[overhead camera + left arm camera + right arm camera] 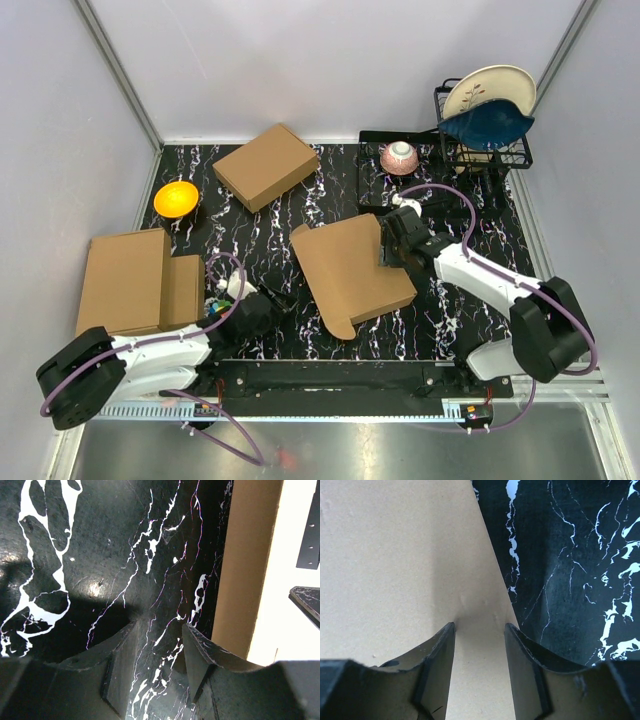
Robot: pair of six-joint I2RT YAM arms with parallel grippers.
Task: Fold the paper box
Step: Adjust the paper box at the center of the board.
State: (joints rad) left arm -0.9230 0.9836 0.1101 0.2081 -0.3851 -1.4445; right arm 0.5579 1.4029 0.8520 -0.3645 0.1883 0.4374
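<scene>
The paper box (345,270) stands as a nearly closed brown box at the middle of the marbled table, with a long flap along its left side. My right gripper (386,250) rests over the box's right edge. In the right wrist view its jaws (480,625) stand open, with the tan cardboard (395,555) lying beneath them and nothing clamped between. My left gripper (272,302) sits low at the box's left, apart from it. In the left wrist view it (160,625) is open over bare table, and a cardboard strip (247,565) shows to the right.
A compact brown box (265,165) lies at the back. A tan cardboard slab (125,280) covers the left side, with an orange bowl (176,198) behind it. A pink bowl (399,157) and a black dish rack (505,155) holding a plate and a blue bowl stand at the back right.
</scene>
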